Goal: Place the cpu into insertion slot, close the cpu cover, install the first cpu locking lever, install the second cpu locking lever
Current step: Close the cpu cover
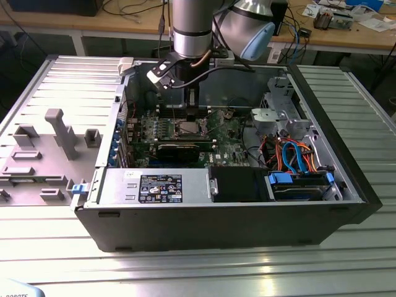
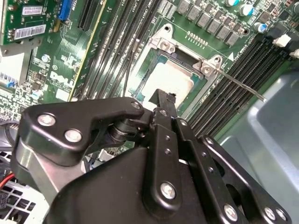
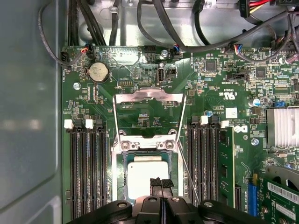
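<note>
In both wrist views the cpu (image 3: pixel 145 173) (image 2: pixel 169 80) lies flat in the insertion slot (image 3: pixel 117 175) on the green motherboard, silver top up. The cpu cover (image 3: pixel 148 96), a thin metal frame with a window, is swung open and lies back from the slot. A thin locking lever (image 3: pixel 188 176) (image 2: pixel 243 86) sticks out loose beside the slot. My gripper (image 3: pixel 161 183) (image 1: pixel 193 105) hovers just above the cpu's edge. Its black fingertips (image 2: pixel 161 99) are pressed together with nothing between them.
The open black computer case (image 1: pixel 223 216) lies on a ribbed metal table. Black memory slots (image 3: pixel 86 172) flank the socket on both sides. A long black card (image 1: pixel 178 150), a power supply (image 1: pixel 154 187) and cabled drive bays (image 1: pixel 297 158) crowd the case. A grey fixture plate (image 1: pixel 49 148) lies at the exterior view's left.
</note>
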`<state>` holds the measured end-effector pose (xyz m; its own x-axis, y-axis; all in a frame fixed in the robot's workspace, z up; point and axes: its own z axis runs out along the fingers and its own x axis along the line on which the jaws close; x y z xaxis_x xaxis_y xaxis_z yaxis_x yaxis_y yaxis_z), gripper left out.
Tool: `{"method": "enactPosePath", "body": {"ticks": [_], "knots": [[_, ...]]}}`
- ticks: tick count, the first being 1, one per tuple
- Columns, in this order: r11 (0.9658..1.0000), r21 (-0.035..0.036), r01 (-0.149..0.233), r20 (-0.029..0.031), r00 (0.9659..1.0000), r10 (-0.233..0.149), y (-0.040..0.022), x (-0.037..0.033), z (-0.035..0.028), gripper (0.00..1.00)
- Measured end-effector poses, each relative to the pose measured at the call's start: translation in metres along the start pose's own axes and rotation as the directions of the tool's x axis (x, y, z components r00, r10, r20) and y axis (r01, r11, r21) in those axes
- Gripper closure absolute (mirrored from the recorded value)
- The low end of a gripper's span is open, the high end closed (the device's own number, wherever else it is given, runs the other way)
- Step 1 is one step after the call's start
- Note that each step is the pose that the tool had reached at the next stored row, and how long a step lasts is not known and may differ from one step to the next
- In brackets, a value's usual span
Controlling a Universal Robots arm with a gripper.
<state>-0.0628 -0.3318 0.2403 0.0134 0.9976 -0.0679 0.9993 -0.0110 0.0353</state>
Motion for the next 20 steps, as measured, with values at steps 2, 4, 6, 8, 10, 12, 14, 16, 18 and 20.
{"method": "enactPosePath", "body": {"ticks": [2,4,6,8,10,12,14,16,18,20], "knots": [[1.0,-0.0002,0.0,-0.0004,1.0,0.0,0.0001,0.0,-0.0009,0.89],[1.0,-0.0001,0.0,0.0005,1.0,0.0,0.0001,0.0,-0.001,0.89],[1.0,0.0,0.0,0.0021,1.0,0.0,0.0001,-0.0001,-0.0013,0.89],[1.0,-0.0001,0.0,0.0031,1.0,0.0,0.0001,-0.0001,-0.0015,0.89],[1.0,0.0,0.0,0.0036,1.0,0.0,0.0001,-0.0001,-0.0015,0.89],[1.0,0.0,0.0,0.0041,1.0,0.0,0.0001,-0.0001,-0.0015,0.89],[1.0,0.0,0.0,0.0048,1.0,0.0,0.0001,-0.0001,-0.0015,0.89],[1.0,-0.0001,0.0,0.0063,1.0,0.0,0.0001,-0.0001,-0.0015,0.89],[1.0,-0.0001,0.0,0.0075,1.0,0.0,0.0001,-0.0001,-0.0015,0.89],[1.0,0.0,0.0,0.0088,1.0,0.0,0.0001,-0.0001,-0.0016,0.89]]}}
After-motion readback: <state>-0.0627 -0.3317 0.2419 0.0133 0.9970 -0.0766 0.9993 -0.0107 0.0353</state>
